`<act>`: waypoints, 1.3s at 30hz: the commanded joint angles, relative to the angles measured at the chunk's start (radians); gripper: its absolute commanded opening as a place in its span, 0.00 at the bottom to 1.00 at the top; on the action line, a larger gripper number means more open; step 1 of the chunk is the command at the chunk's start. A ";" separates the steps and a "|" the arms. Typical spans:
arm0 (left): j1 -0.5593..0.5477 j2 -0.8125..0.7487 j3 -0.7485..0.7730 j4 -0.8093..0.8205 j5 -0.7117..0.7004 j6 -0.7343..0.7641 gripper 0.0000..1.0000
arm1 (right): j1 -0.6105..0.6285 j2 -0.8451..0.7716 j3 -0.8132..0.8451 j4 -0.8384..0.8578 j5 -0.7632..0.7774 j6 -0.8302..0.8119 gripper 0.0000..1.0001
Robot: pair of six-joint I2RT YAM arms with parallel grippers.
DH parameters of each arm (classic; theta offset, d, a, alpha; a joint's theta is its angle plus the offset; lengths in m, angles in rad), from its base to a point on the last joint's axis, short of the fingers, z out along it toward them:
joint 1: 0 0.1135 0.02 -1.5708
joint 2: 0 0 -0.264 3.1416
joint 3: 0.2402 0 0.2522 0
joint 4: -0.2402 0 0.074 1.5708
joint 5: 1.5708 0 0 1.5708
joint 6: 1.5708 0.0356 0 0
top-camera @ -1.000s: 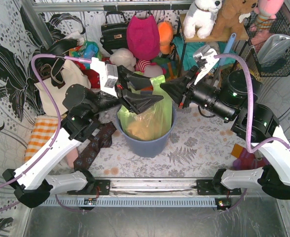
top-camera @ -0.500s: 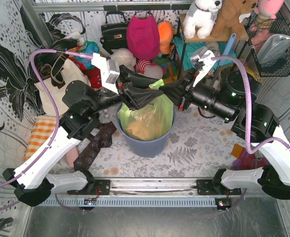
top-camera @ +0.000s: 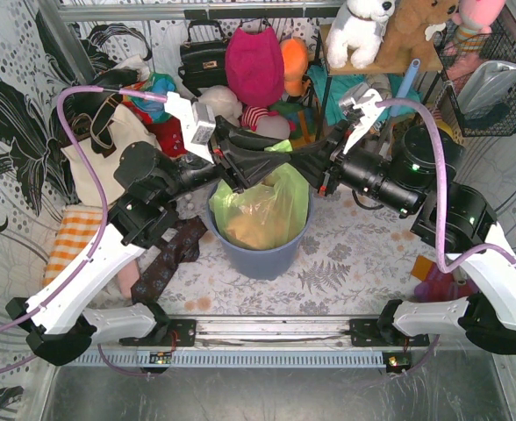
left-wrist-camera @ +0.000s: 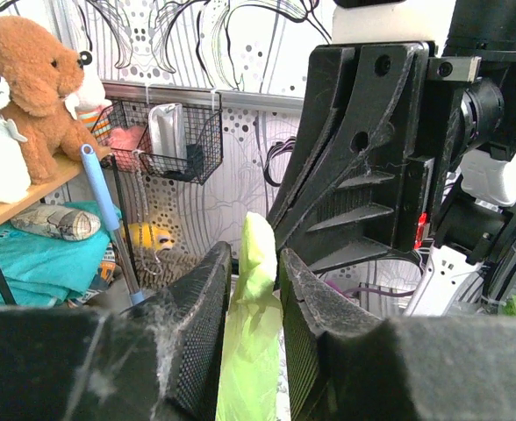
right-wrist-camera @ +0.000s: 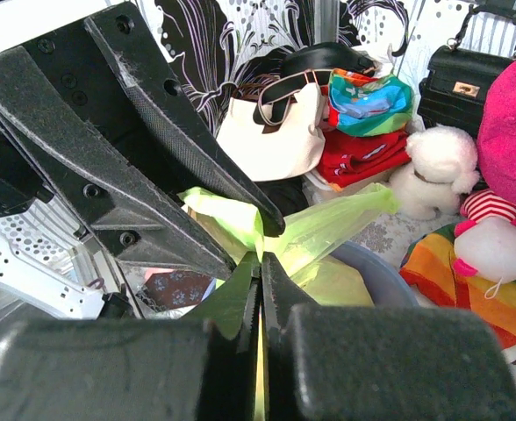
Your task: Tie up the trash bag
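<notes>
The lime-green trash bag sits in a blue-grey bin, with orange-brown paper showing through it. Both grippers meet above the bin's mouth. My right gripper is shut on a pulled-up flap of the bag, and a thin green line shows between its jaws. In the top view the right gripper faces the left gripper tip to tip. My left gripper straddles an upright strip of the bag. Its jaws are narrow but still apart, with slim gaps beside the strip.
A white tote bag, a black handbag and a pink plush crowd the back. Plush toys sit on a shelf and a wire basket hangs at right. A dark patterned cloth lies left of the bin.
My left gripper has barely moved, but its jaws have narrowed around a strip of the bag. The right arm has stayed put, still gripping.
</notes>
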 commanded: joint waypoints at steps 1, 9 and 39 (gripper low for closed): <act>-0.001 -0.015 -0.003 0.067 -0.020 -0.009 0.37 | 0.001 0.007 0.021 -0.008 -0.018 -0.011 0.00; -0.001 -0.020 -0.011 0.068 -0.026 -0.009 0.29 | 0.001 0.005 0.019 -0.007 -0.012 -0.011 0.00; -0.001 -0.030 -0.061 0.088 -0.026 -0.018 0.50 | 0.002 -0.016 0.103 -0.048 0.066 -0.006 0.42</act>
